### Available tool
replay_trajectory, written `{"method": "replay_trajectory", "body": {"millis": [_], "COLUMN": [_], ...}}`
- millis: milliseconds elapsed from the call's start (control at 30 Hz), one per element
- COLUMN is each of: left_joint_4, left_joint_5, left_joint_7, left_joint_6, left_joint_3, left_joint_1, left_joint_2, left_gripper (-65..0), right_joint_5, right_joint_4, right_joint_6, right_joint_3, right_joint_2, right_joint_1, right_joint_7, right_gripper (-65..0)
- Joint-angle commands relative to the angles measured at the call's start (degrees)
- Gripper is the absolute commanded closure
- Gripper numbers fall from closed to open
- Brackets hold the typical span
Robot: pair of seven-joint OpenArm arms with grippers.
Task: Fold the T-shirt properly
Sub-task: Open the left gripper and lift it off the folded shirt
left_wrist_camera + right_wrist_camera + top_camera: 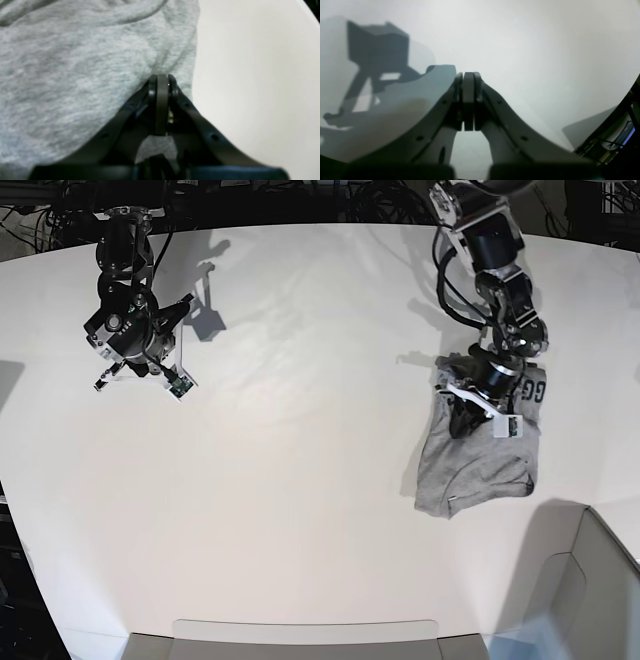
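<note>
Over the T-shirt at the right of the base view: the left gripper (162, 81), jaws closed together with no cloth between them. Judged to be smoothing the folded shirt or moving over it.

T-shirt: light heather-grey knit, soft and matte, fine mottled fleck. Lies folded into a compact, slightly wrinkled rectangle at mid-right of the base view (478, 460); a thick rolled hem or collar crosses the top of the left wrist view. Dark block lettering shows at the rectangle's upper right corner.

Right gripper (468, 77): jaws closed flat against each other, nothing between them. In the base view it hangs at upper left (135, 345), well apart from the shirt, probably parked until wanted.

Grippers: black hard plastic, curved arms with small holes, narrow flat pads.

Table (300, 480): white, smooth, faintly glossy, rounded corners; it carries sharp shadows of both arms.
</note>
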Motion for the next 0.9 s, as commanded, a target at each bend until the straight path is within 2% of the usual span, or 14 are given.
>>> {"method": "replay_trajectory", "body": {"millis": [0, 133, 300, 433, 567, 700, 867], "left_joint_4": [0.2, 5.7, 15.2, 23.8, 34.9, 44.3, 51.0], "left_joint_5": [1.7, 2.1, 1.8, 1.8, 1.8, 1.8, 0.1], "left_joint_7": [1.5, 1.5, 1.5, 1.6, 1.6, 2.0, 1.5], "left_joint_6": [1.7, 1.7, 1.7, 1.7, 1.7, 1.7, 1.7], "left_joint_3": [-0.3, -0.2, -0.2, -0.7, -0.8, -0.9, -5.6], "left_joint_1": [0.1, 0.1, 0.5, 2.5, 9.3, 19.5, 29.8], "left_joint_2": [-1.2, -1.7, -1.2, -0.2, 1.6, 4.7, 9.4], "left_gripper": [0.0, 0.0, 0.0, 0.0, 0.0, 0.0, 0.0], "right_joint_5": [-0.2, 0.2, -0.1, 0.2, -0.1, -0.1, 0.2], "right_joint_4": [1.1, 3.3, 8.5, 11.3, 11.4, 11.9, 12.1], "right_joint_6": [0.6, 0.6, 0.6, 0.6, 0.6, 0.6, 0.6], "right_joint_3": [0.1, 0.1, 0.0, 0.0, 0.6, 0.6, 0.6], "right_joint_2": [0.4, 0.0, -1.4, -2.2, -3.9, -4.9, -6.0], "right_joint_1": [1.0, 1.0, 0.6, 0.6, -0.6, -4.4, -10.4], "right_joint_7": [0.2, 0.8, 7.0, 7.4, 7.5, 7.5, 7.7], "right_gripper": [0.0, 0.0, 0.0, 0.0, 0.0, 0.0, 0.0]}}
